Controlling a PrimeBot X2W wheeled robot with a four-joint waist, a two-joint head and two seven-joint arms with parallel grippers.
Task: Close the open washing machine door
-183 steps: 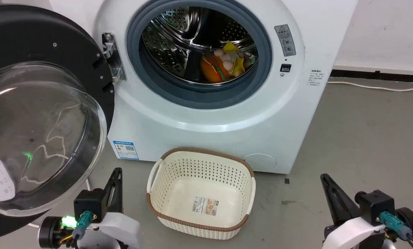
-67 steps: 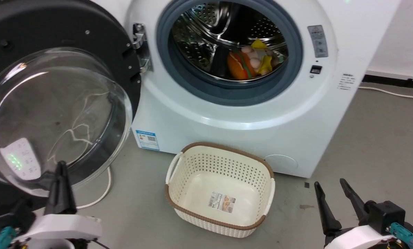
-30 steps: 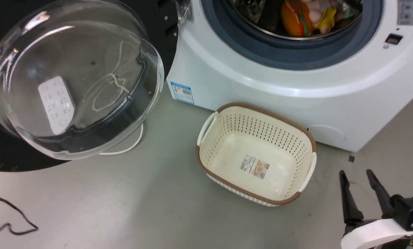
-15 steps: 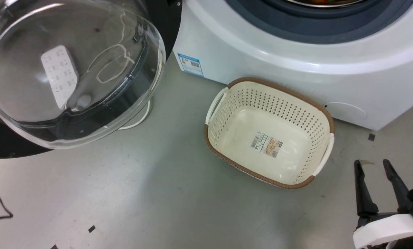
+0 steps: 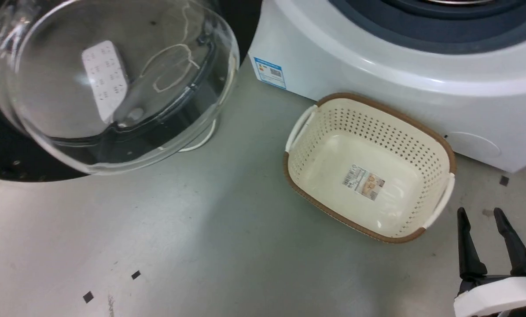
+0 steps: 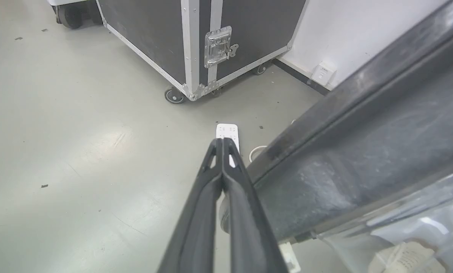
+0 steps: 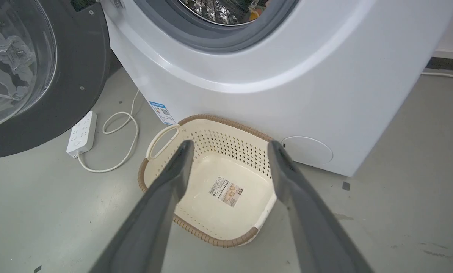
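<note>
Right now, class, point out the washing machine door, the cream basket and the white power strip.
washing machine door (image 7: 82, 68): right wrist view, on its black rim.
cream basket (image 5: 368, 125): head view, on its perforated far wall.
white power strip (image 7: 82, 132): right wrist view, on its top face.

Test lab, bare grey floor (image 5: 201, 242), wheeled flight case (image 6: 154, 34), washing machine (image 7: 287, 79)

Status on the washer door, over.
Left gripper shut, beside the door, contact unclear. Right gripper open, empty. Door wide open. Basket on floor before washer, maybe under door's swing.
</note>
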